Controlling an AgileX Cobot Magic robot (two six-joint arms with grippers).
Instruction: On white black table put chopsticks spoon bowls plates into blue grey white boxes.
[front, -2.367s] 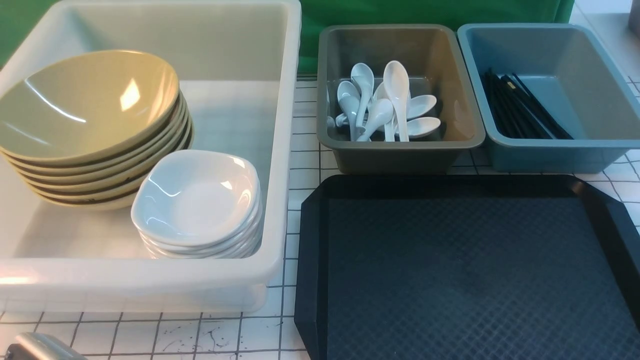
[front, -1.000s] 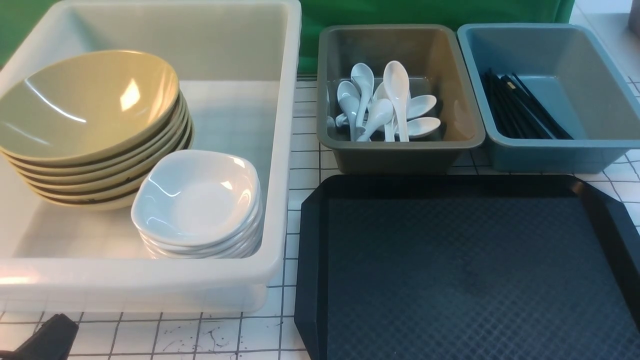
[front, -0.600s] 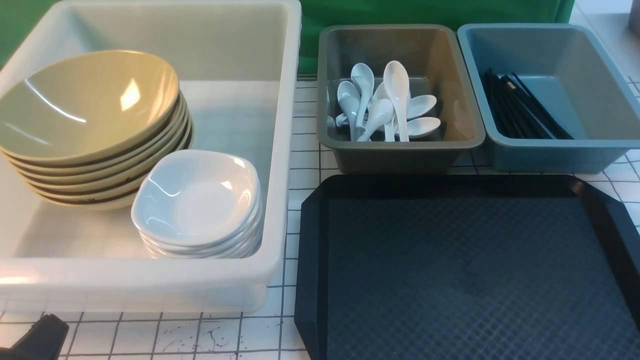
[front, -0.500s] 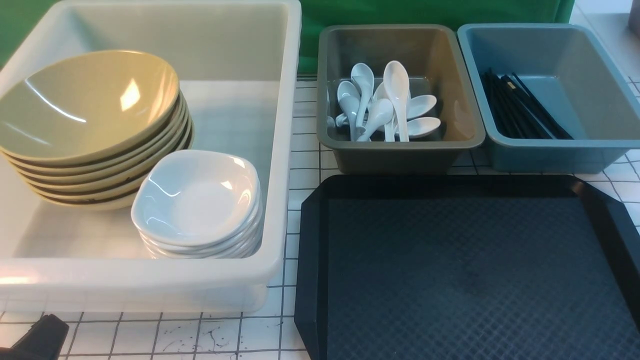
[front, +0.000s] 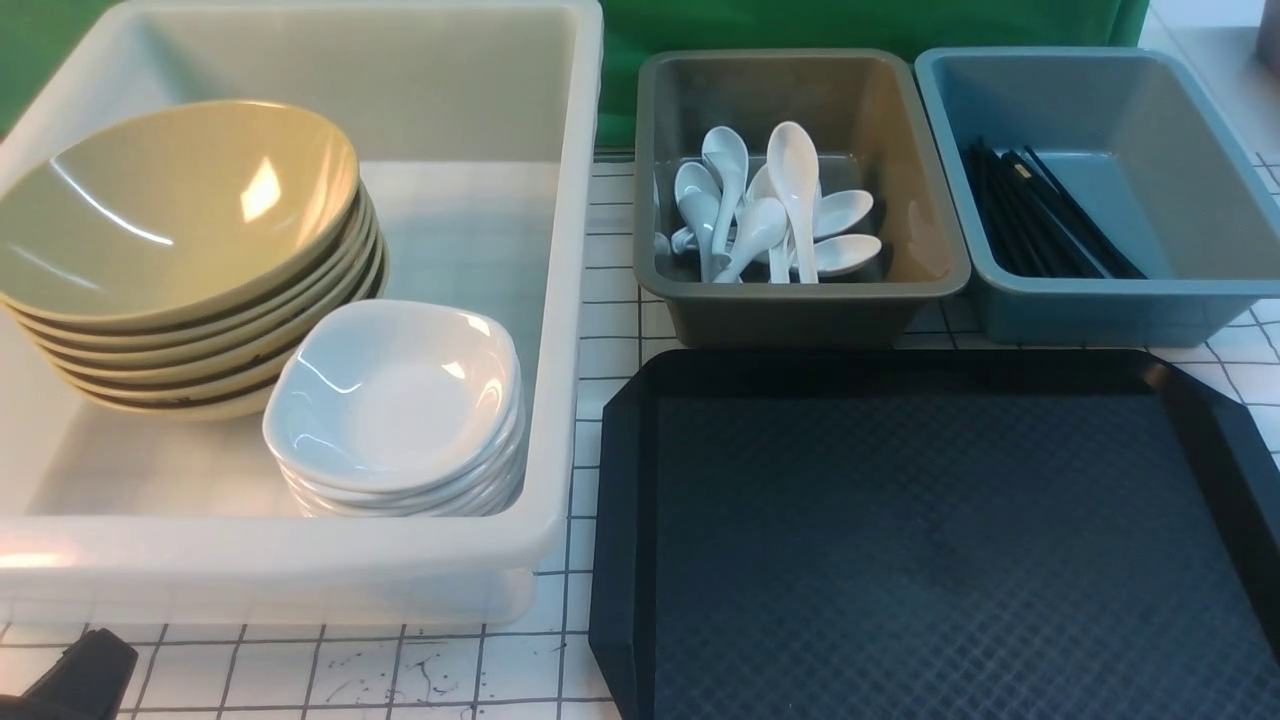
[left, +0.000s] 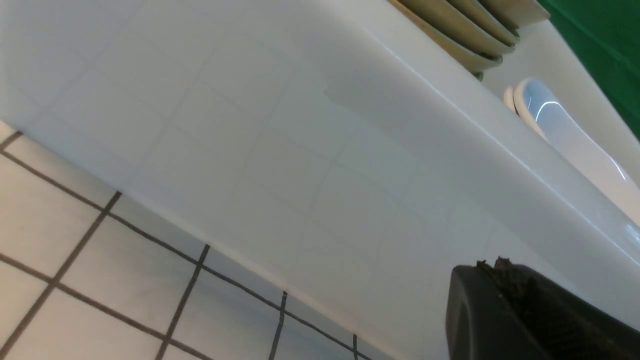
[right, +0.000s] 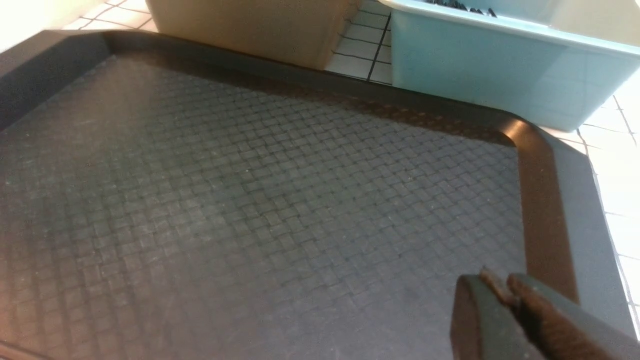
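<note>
Tableware sits sorted: bowls (front: 170, 230) and plates (front: 395, 400) stacked in the white tub (front: 560, 300), spoons (front: 770, 215) in the grey bin (front: 800, 310), chopsticks (front: 1040, 215) lengthwise in the blue bin (front: 1100, 310). Left gripper (left: 505, 280), jaws pressed together, empty, hangs beside the tub's near wall; right gripper (right: 505, 295), jaws nearly together, empty, over the bare black tray (front: 930, 540)

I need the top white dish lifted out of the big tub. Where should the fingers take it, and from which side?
Judging by its pose, pinch the raised rim of the top plate at its right edge, coming from above. The bowls crowd its left, and the white tub wall there leaves little room, so come down steeply.
</note>
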